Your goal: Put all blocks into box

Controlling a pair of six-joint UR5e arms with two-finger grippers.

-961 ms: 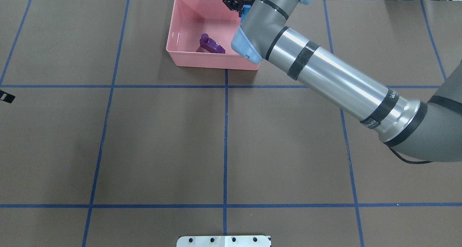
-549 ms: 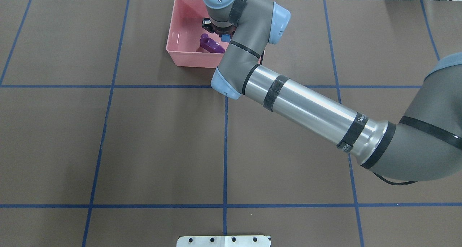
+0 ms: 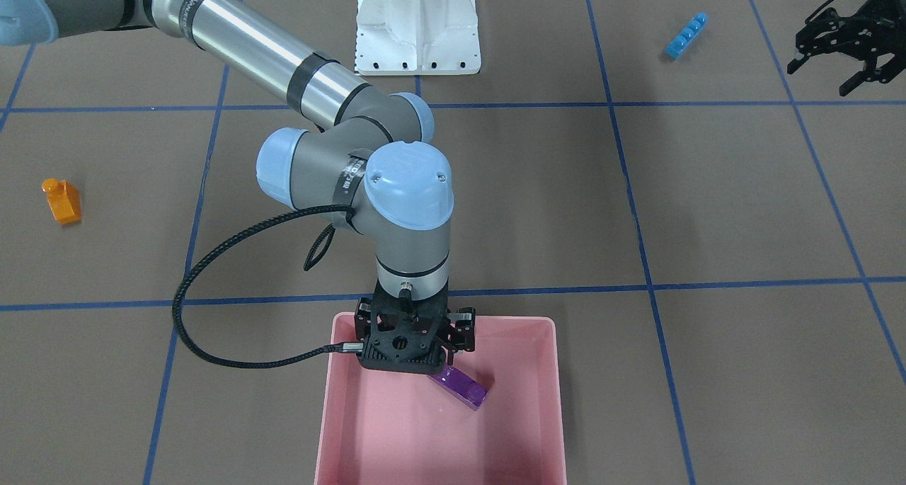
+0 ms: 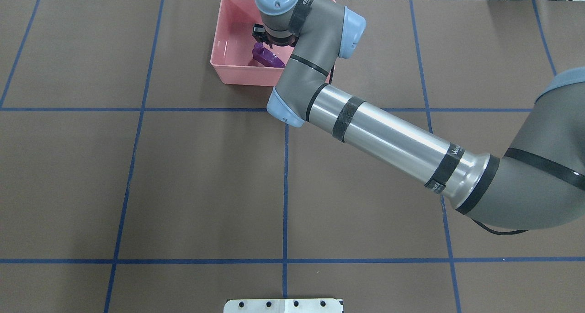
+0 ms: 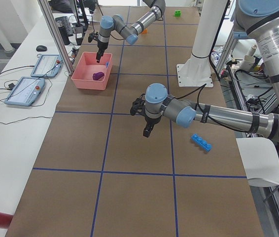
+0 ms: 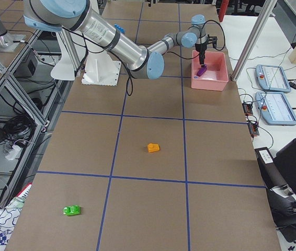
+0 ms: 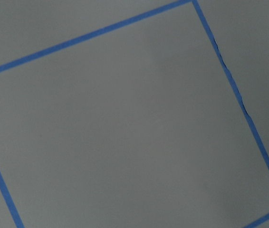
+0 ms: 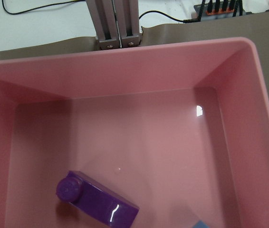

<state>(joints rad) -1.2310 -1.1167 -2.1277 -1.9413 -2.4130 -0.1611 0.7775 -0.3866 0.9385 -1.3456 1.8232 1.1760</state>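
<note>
The pink box [image 3: 552, 400] sits at the table's far edge [image 4: 219, 52]. The purple block [image 3: 463, 387] lies in it, also seen in the right wrist view [image 8: 96, 202]. A corner of the tiny blue block [image 8: 202, 224] shows on the box floor. My right gripper [image 3: 414, 357] hangs over the box, apparently open and empty, its fingertips hidden. My left gripper [image 3: 821, 78] is open and empty above bare table. The long blue block [image 3: 685, 35] lies near it. The orange block [image 3: 62, 200] and the green block [image 6: 72, 210] lie on the table on my right side.
The white robot base [image 3: 417, 28] stands at the near middle edge. An aluminium post [image 8: 118, 23] stands just behind the box. The right arm's long forearm [image 4: 388, 139] crosses above the table's middle. The left wrist view shows only brown mat and blue tape.
My right gripper swung from the box's far right corner to over its middle and dropped lower. The small blue block seen in it earlier no longer shows under it from overhead.
</note>
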